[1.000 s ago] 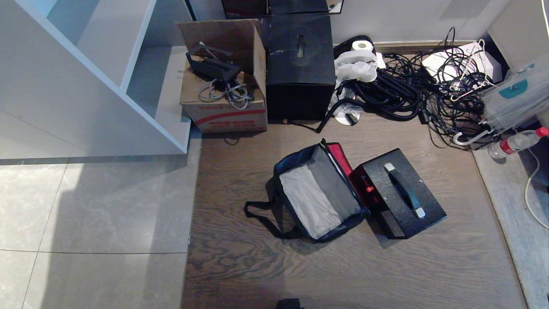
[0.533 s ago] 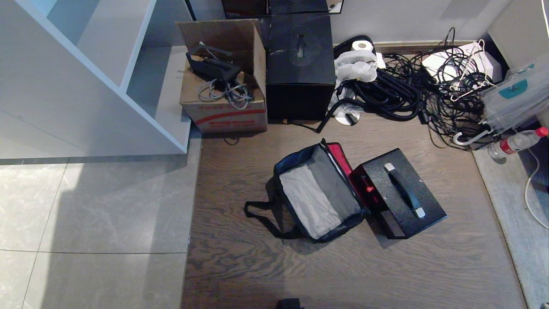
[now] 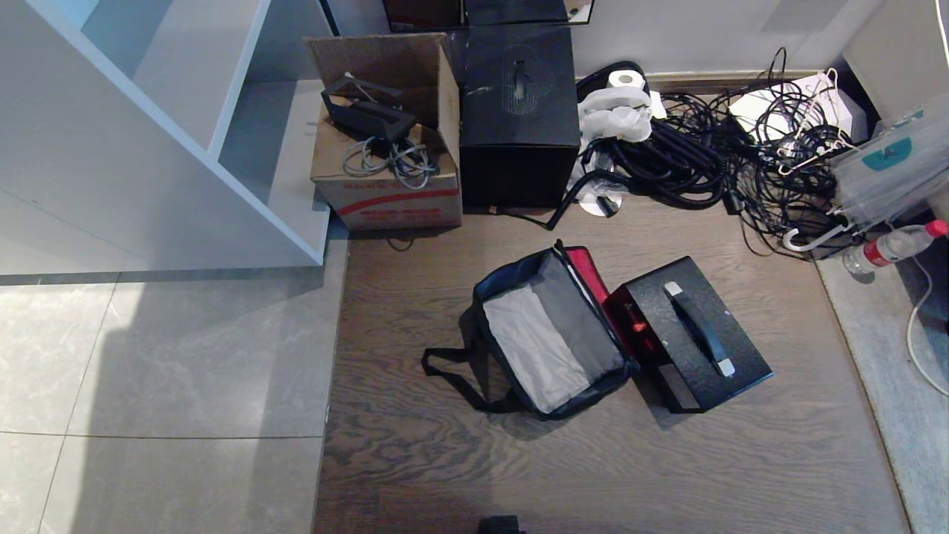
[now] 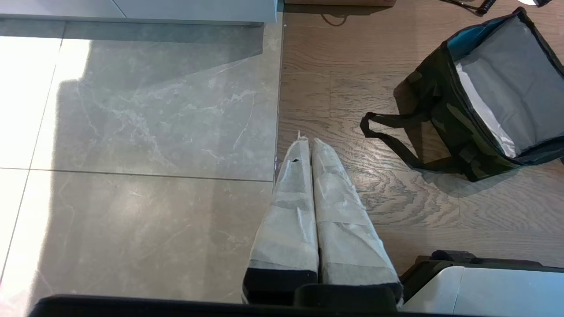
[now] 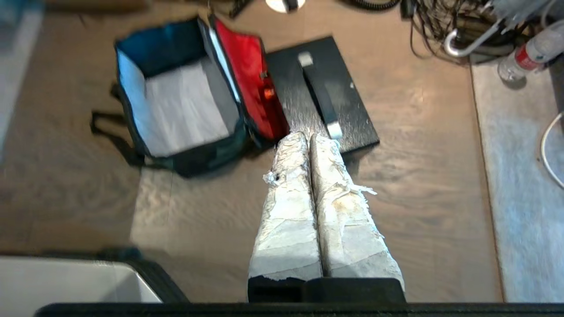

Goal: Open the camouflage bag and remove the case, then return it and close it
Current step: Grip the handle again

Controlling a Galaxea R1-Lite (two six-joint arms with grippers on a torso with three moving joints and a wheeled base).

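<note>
Wood-grain floor fills the centre of the head view, grey tile at left and a shelf unit at upper left. At mid-frame the bag (image 3: 552,341) lies unzipped, grey lining bare, red-lined lid (image 3: 589,276) thrown back against the case (image 3: 693,334), which sits out on the floor just right of it, handle (image 3: 700,326) up, apparently parked within easy reach for its return. A carton (image 3: 385,159), black box (image 3: 519,119) and cable tangle (image 3: 712,159) line the wall along the top. Neither arm shows here.

Left wrist view: the left tool (image 4: 308,145), taped fingers pressed together and holding nothing, hangs above the tile-to-wood seam at lower centre, the bag at upper right, well apart; it looks parked.

Right wrist view: the right tool (image 5: 306,141), fingers likewise closed and empty, points from lower centre toward the case's near edge, the bag at upper left. Judged from the layout, returning the case comes next.
</note>
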